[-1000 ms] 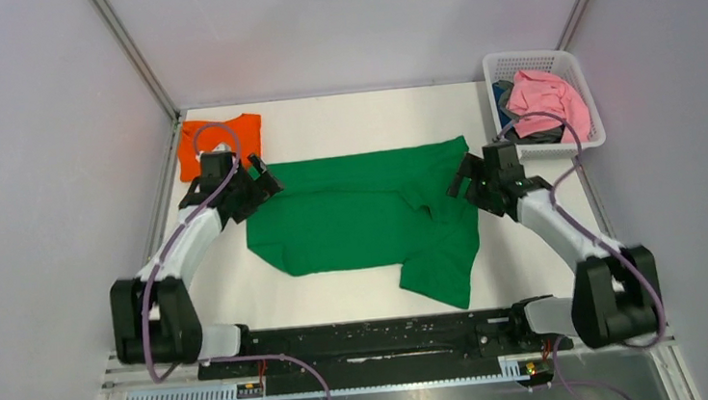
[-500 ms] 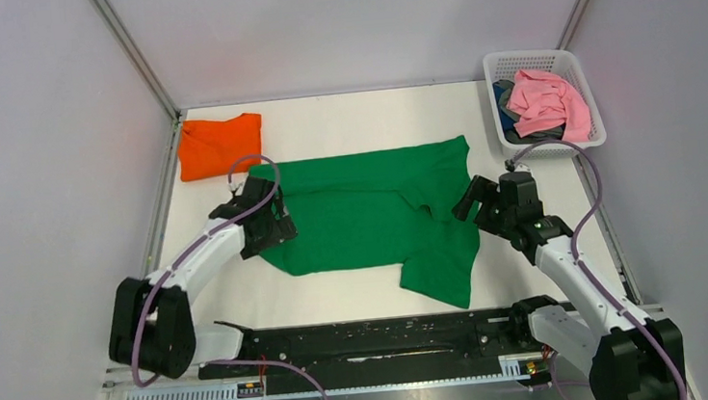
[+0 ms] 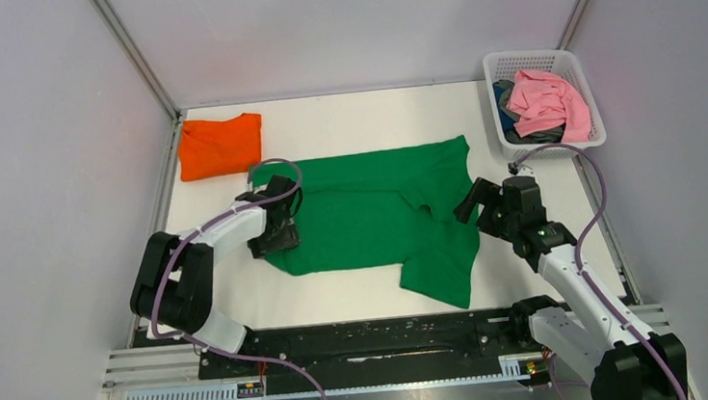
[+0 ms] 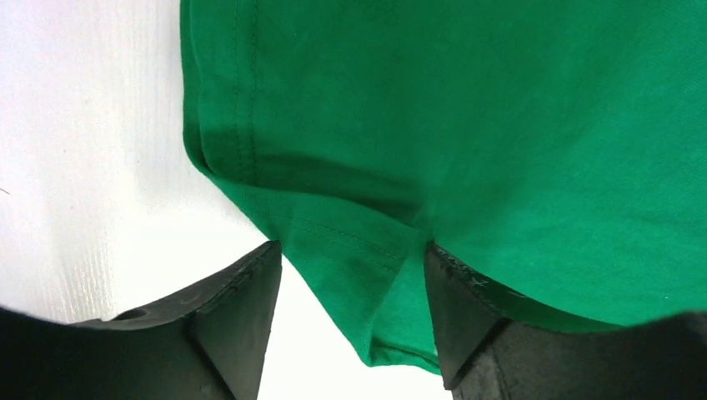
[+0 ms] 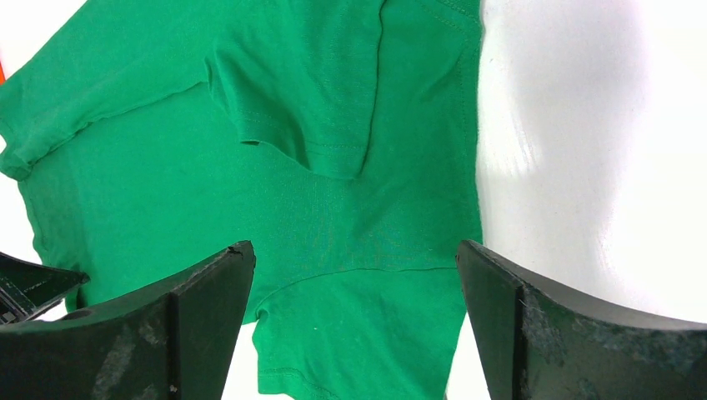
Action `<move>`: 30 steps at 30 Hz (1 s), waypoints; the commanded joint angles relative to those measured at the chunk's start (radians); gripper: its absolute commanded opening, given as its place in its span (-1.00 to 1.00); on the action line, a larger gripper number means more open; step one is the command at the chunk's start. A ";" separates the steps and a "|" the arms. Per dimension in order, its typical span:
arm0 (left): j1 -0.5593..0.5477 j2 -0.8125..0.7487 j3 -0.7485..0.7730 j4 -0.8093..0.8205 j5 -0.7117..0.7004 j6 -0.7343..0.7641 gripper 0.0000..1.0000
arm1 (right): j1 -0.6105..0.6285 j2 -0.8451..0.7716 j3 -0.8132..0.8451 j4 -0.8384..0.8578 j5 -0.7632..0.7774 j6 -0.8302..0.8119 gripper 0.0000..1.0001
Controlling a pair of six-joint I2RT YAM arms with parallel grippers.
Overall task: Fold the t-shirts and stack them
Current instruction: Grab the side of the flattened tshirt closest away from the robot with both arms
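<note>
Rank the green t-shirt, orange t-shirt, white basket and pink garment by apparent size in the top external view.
1. green t-shirt: spread out, by far the largest.
2. white basket: clearly smaller than the green t-shirt.
3. orange t-shirt and pink garment: these look about alike, too close to rank.

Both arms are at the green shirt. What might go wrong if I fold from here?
The left gripper, jaws open, straddles only a narrow hem corner of the green t-shirt; it may slip free. The right gripper hangs open above a sleeve flopped onto the body; folding now might trap that crease.
</note>
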 commanded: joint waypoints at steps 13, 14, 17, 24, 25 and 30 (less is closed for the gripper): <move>-0.002 -0.110 -0.063 -0.025 -0.112 -0.047 -0.39 | 0.001 0.008 -0.009 0.020 -0.003 0.035 0.90; -0.002 -0.109 -0.065 -0.021 -0.113 -0.049 -0.46 | 0.000 0.000 -0.011 0.011 -0.002 0.042 0.88; -0.002 -0.110 -0.079 0.005 -0.099 -0.049 -0.58 | 0.001 -0.033 -0.011 -0.041 -0.016 0.056 0.85; -0.001 -0.131 -0.101 0.029 -0.091 -0.059 -1.00 | 0.014 -0.136 -0.018 -0.244 -0.057 0.033 0.73; -0.002 -0.145 -0.105 0.029 -0.090 -0.060 -1.00 | 0.034 -0.151 -0.014 -0.294 -0.052 0.031 0.72; -0.002 -0.210 -0.120 0.022 -0.099 -0.076 -1.00 | 0.330 -0.128 0.002 -0.492 0.100 0.126 0.67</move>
